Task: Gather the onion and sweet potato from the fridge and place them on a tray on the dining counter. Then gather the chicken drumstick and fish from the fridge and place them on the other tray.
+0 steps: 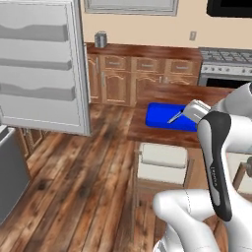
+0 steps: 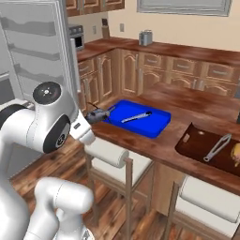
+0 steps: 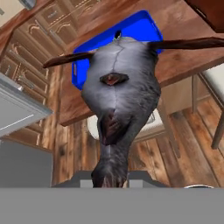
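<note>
One fish (image 3: 118,100) is what I'm carrying: my claw (image 3: 111,177) is clamped on its narrow end at the bottom of the hand view, and the grey body hangs out from there toward the top of the frame, fins spread to either side. In the right base view the fish (image 2: 96,115) sits at left of centre, in the air just beside the near left corner of the blue tray (image 2: 159,126), not yet over it. The tray lies on the counter (image 2: 164,150), and a slim silver thing (image 2: 136,117) rests inside it; I cannot tell what that is. The fridge (image 1: 44,64) stands open at upper left of the left base view, well apart from the counter. I judge the fish to be soft, slick and heavier at the far end, so a pinch at the thin end may let it swing or slide out. A hold nearer the thick middle would be safer, but as it is I would move slowly, keep it low over the tray and let go only once the body is above blue.
</note>
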Motion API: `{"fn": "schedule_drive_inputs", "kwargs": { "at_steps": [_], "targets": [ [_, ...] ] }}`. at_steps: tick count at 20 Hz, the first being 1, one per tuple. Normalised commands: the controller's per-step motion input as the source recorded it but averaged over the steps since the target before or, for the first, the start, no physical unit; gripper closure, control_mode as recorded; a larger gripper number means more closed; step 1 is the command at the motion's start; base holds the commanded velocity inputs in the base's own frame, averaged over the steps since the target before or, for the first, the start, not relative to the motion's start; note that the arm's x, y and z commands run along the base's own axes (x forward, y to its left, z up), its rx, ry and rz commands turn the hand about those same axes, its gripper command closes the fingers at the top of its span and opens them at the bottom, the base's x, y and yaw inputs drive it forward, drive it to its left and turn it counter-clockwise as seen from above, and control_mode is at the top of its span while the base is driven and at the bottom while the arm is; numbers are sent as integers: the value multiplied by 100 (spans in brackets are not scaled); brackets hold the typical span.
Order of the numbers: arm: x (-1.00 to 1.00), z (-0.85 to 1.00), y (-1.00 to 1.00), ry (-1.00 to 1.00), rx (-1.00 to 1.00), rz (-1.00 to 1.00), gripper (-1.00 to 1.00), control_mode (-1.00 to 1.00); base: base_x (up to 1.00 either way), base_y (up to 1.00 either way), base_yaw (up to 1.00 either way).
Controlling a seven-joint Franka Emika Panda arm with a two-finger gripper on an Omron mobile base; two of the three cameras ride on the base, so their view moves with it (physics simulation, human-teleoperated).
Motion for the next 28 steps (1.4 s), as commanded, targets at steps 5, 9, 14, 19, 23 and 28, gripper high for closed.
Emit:
{"fn": "schedule_drive_inputs", "kwargs": {
  "at_steps": [5,9,14,19,23,28],
  "targets": [
    [0,0,0,0,0,0,100,100,11,-50,-10],
    [0,0,0,0,0,0,100,100,13,-51,-10],
    [0,0,0,0,0,0,100,100,13,-54,-9],
    [0,0,0,0,0,0,100,100,18,-50,-10],
    [0,0,0,0,0,0,100,100,25,-44,-10],
    [0,0,0,0,0,0,100,100,28,-31,-10]
  ]
}}
